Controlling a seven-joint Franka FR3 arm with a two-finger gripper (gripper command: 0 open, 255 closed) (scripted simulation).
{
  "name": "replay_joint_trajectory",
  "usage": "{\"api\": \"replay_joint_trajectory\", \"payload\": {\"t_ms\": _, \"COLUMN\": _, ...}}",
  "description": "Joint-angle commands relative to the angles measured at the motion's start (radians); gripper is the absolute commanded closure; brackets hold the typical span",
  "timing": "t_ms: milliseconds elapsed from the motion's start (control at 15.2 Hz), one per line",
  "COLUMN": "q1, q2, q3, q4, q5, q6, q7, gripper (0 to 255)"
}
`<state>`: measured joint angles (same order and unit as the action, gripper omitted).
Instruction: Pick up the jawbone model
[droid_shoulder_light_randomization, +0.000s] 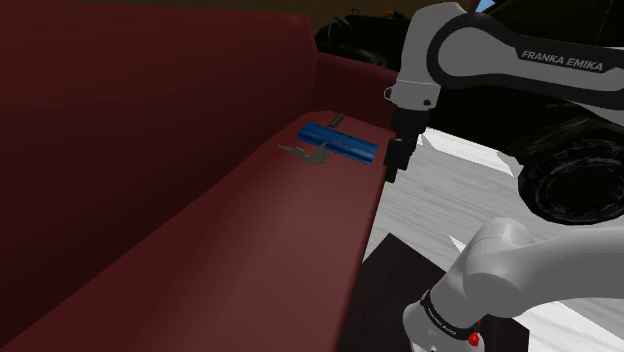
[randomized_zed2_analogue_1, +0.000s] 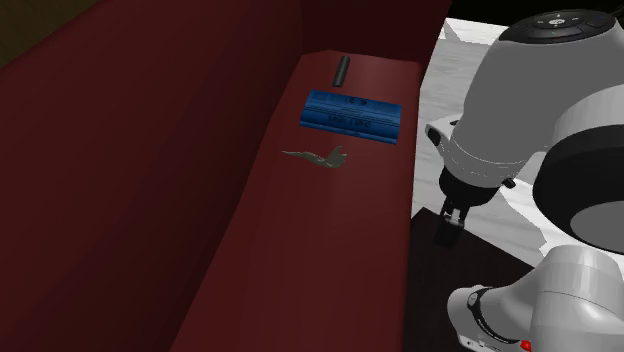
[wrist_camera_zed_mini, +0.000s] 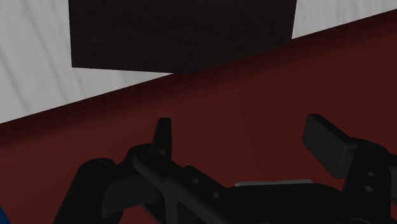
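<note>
The white Franka arm (droid_shoulder_light_randomization: 540, 270) (randomized_zed2_analogue_1: 560, 120) bulks closest to the shoulder camera. It bends over so that its black pincer (droid_shoulder_light_randomization: 395, 165) (randomized_zed2_analogue_1: 447, 228) (wrist_camera_zed_mini: 245, 140) hangs at the front edge of a dark red sofa (droid_shoulder_light_randomization: 150, 200) (randomized_zed2_analogue_1: 150, 150) (wrist_camera_zed_mini: 254, 83). The two fingers (wrist_camera_zed_mini: 163, 133) stand spread apart with nothing between them. Directly under the pincer the wrist view shows the sofa's red surface. Past that edge, on the pincer's side away from the backrest, lies pale planked floor (droid_shoulder_light_randomization: 440, 190) (randomized_zed2_analogue_1: 470, 35) (wrist_camera_zed_mini: 32, 63), and on it a dark rectangular slab (wrist_camera_zed_mini: 184, 32). A black tyre-like shape (droid_shoulder_light_randomization: 570, 185) sits behind the arm, farther from the sofa than the pincer is. On the seat cushion, inward from the pincer toward the backrest, rests a blue box (droid_shoulder_light_randomization: 338, 143) (randomized_zed2_analogue_1: 350, 112), lying flat. The grey jawbone model (droid_shoulder_light_randomization: 305, 153) (randomized_zed2_analogue_1: 318, 156) lies flat on the seat just beside that box, farther from the pincer than the box's near end, and apart from the fingers, untouched. Smallest is a short dark stick (droid_shoulder_light_randomization: 337, 120) (randomized_zed2_analogue_1: 341, 71), beyond the blue box from the jawbone model and near the sofa's armrest.
</note>
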<state>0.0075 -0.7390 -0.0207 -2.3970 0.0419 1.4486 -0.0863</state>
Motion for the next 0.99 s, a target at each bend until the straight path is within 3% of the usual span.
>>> {"api": "replay_joint_trajectory", "payload": {"t_ms": 0, "q1": 0.0, "q2": 0.0, "q3": 0.0, "q4": 0.0, "q5": 0.0, "q6": 0.0, "q7": 0.0, "gripper": 0}}
{"api": "replay_joint_trajectory", "payload": {"t_ms": 924, "q1": -0.007, "q2": 0.495, "q3": -0.09, "q4": 0.225, "q5": -0.011, "q6": 0.316, "q7": -0.156, "gripper": 0}}
